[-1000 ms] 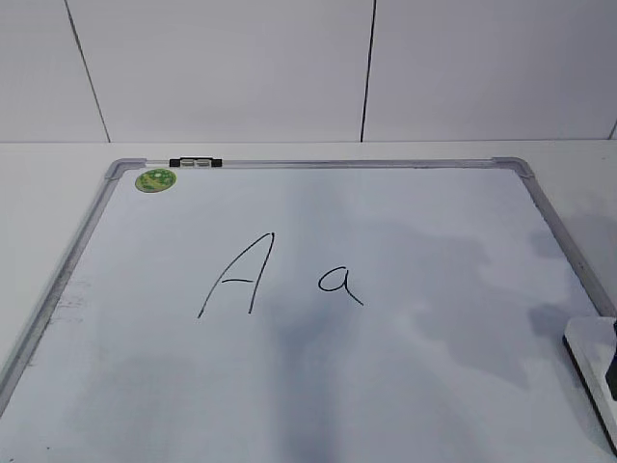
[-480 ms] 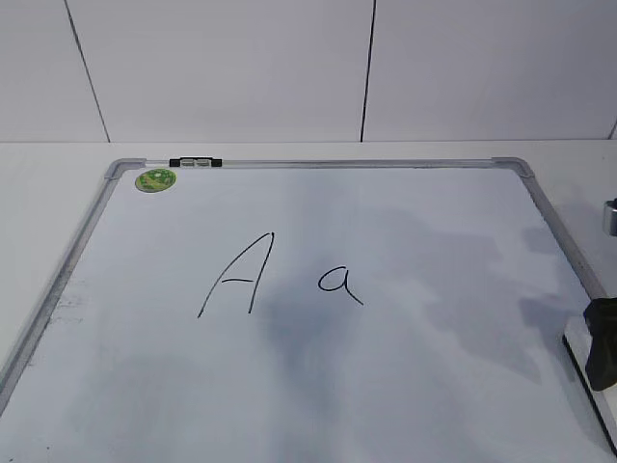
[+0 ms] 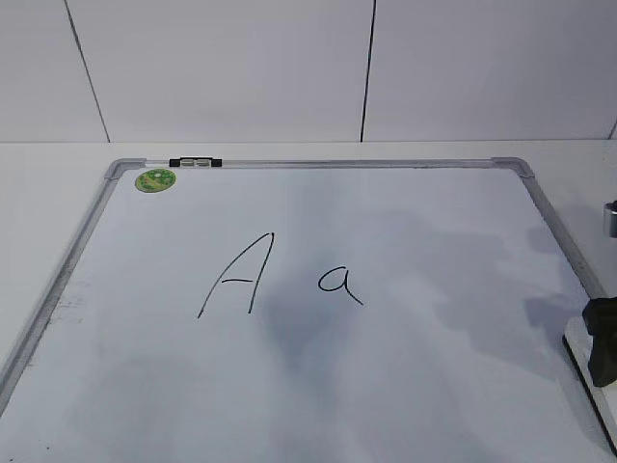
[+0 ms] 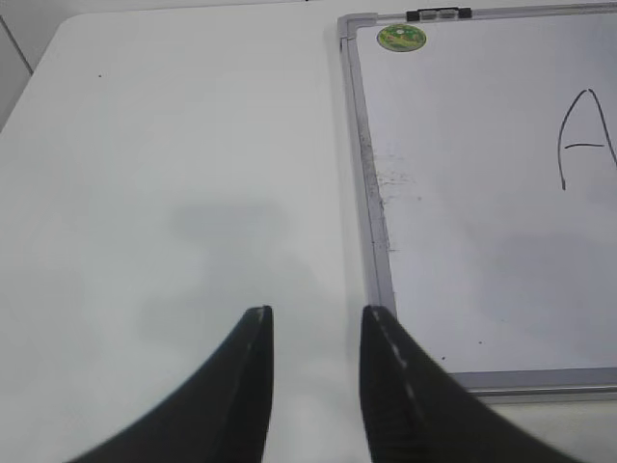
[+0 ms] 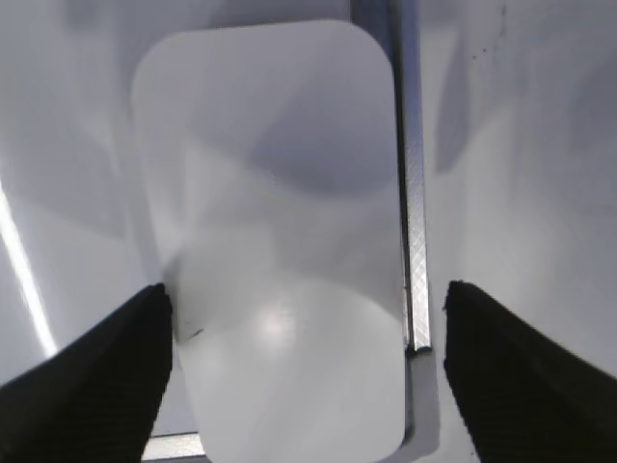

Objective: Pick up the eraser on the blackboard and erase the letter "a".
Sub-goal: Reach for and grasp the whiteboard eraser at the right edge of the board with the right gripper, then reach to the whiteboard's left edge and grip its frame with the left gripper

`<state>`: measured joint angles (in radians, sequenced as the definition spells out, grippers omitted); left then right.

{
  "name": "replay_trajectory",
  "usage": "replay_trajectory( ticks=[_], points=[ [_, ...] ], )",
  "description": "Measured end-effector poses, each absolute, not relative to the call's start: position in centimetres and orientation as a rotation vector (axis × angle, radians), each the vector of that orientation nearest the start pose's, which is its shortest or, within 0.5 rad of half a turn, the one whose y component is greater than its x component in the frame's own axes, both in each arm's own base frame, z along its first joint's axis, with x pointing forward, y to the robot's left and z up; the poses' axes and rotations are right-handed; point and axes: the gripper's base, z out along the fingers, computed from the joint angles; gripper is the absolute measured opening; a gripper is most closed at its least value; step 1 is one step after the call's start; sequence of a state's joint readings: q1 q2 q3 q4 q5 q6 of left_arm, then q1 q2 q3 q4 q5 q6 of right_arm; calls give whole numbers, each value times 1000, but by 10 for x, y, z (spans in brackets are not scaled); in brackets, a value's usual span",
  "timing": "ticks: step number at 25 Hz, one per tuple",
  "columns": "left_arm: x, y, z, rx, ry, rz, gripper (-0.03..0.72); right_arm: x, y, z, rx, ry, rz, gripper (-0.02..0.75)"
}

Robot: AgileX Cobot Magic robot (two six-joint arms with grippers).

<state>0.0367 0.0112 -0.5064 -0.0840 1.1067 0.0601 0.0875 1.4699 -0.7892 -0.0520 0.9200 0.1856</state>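
The blackboard (image 3: 337,164) is a white board with a grey frame, lying flat on the table. The letter "a" (image 3: 339,282) is written near its middle. The eraser (image 3: 578,336), a white block with a black base, lies at the board's right edge. In the right wrist view the eraser (image 5: 280,193) fills the centre beside the frame strip (image 5: 413,193). My right gripper (image 5: 307,289) is open, with one finger on each side of the eraser, and shows as a black finger (image 3: 604,342) in the exterior view. My left gripper (image 4: 318,313) is open and empty over the table, left of the board's frame (image 4: 371,193).
A capital "A" (image 3: 236,275) stands left of the "a". A green round sticker (image 3: 154,179) and a black clip (image 3: 195,162) sit at the board's far left corner. A white wall stands behind the table.
My right gripper has come in from the right edge and now covers part of the eraser. The board and letters have not changed.
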Motion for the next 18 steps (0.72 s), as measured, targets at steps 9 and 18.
replay_trajectory(
  ticks=[9, 18],
  points=[
    [-6, -7, 276, 30, 2092, -43, 235, 239, 17, 186, 107, 3094, -55, 676],
    [-6, -7, 276, 30, 2092, -43, 235, 242, 18, 179, 110, 3120, -60, 676]
  ],
)
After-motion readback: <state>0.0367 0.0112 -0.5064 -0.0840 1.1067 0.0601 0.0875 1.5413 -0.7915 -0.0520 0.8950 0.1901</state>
